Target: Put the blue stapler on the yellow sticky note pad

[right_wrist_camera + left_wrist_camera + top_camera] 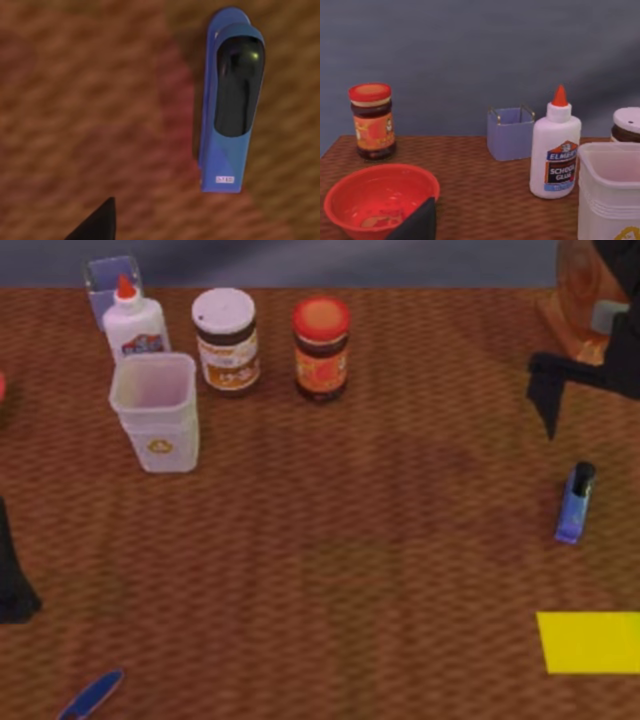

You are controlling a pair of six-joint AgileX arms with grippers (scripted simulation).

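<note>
The yellow sticky note pad (590, 642) and the blue pen (90, 695) are cut off by the top view's edges

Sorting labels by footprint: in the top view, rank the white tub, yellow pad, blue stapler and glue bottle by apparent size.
1. White tub
2. Yellow pad, though the frame edge cuts it off
3. Glue bottle, partly hidden by the tub
4. Blue stapler

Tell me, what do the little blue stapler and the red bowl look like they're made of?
The blue stapler looks like smooth plastic, its black insert glossy with a small highlight. The red bowl seems to be shiny plastic or glazed ceramic; light gleams inside it, so I can't tell which.
</note>
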